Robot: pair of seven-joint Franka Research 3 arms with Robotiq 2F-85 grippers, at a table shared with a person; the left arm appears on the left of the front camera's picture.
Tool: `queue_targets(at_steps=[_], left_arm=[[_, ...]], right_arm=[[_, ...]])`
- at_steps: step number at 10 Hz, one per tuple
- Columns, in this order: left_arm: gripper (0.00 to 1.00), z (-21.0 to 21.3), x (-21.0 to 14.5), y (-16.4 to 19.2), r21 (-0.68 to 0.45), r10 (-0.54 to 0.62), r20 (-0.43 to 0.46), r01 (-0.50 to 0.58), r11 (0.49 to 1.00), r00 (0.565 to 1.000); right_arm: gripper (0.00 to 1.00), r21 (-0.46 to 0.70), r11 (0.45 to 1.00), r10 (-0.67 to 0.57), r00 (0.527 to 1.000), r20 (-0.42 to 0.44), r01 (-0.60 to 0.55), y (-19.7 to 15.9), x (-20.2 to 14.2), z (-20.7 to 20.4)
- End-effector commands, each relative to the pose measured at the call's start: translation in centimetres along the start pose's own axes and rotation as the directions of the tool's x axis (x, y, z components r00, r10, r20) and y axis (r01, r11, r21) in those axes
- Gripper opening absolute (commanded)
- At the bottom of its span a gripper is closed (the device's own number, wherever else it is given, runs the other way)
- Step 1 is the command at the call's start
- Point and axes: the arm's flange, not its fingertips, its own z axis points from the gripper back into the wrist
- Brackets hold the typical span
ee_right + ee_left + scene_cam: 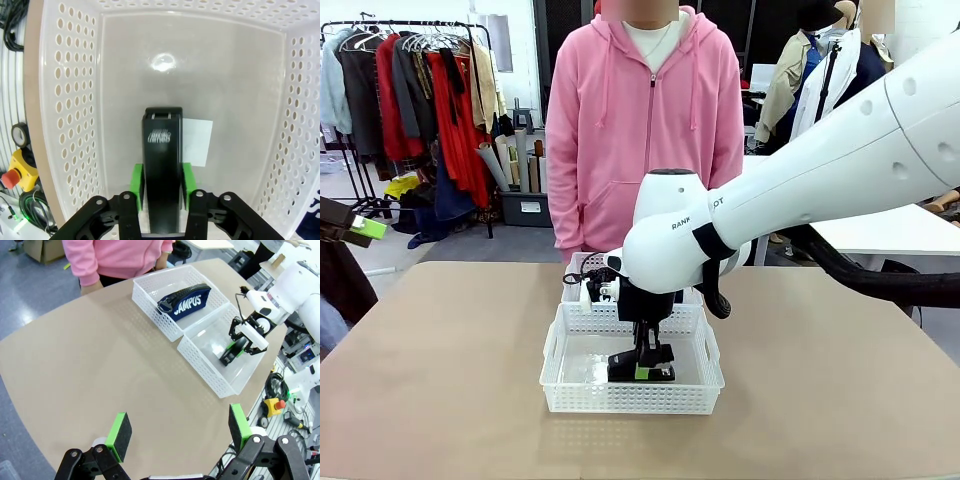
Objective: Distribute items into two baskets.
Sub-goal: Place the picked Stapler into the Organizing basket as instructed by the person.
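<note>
I'm looking across the tan tabletop [440, 380] at a person in a pink hoodie [645, 130] standing at the far edge. Two white perforated baskets sit touching each other mid-table. One basket [560, 385], nearer my side, has my right arm reaching down into it. The other basket [150, 295] lies beyond it, closer to the person, and holds the navy "CAMPUS" pouch [186, 302] standing upright.

In the nearer basket the black stapler [162, 165] rests flat on the floor, beside a white label stuck to the basket's bottom. My right gripper [161, 184] has its jaws on either side of the stapler, green pads right against its flanks; I can't tell whether they grip it or have just let go.

My left gripper [177, 430] hangs above the tabletop's near corner, well apart from both baskets, jaws spread wide with nothing between them.
</note>
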Motion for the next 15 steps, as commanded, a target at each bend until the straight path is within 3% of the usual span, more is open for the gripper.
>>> queue_targets(at_steps=[1,2,8,15], left_arm=[[1.00,0.1,0.0,0.0,0.001,0.001,0.001,-0.001,1.000,1.000],[1.00,0.1,0.0,0.0,0.001,0.001,0.001,-0.001,1.000,1.000],[1.00,0.1,0.0,0.0,0.001,0.001,0.001,-0.001,1.000,1.000],[1.00,0.1,0.0,0.0,0.001,0.001,0.001,-0.001,1.000,1.000]], right_arm=[[0.86,-0.032,0.999,0.002,1.000,-0.011,-0.002,-0.2,0.3,0.7],[1.00,-0.038,0.999,0.001,1.000,-0.008,-0.001,-0.2,0.2,1.1],[1.00,0.008,0.999,-0.043,0.999,-0.028,0.044,-0.3,-1.3,4.8],[1.00,-0.005,1.000,-0.018,1.000,-0.024,0.018,-0.1,-1.1,3.9]])
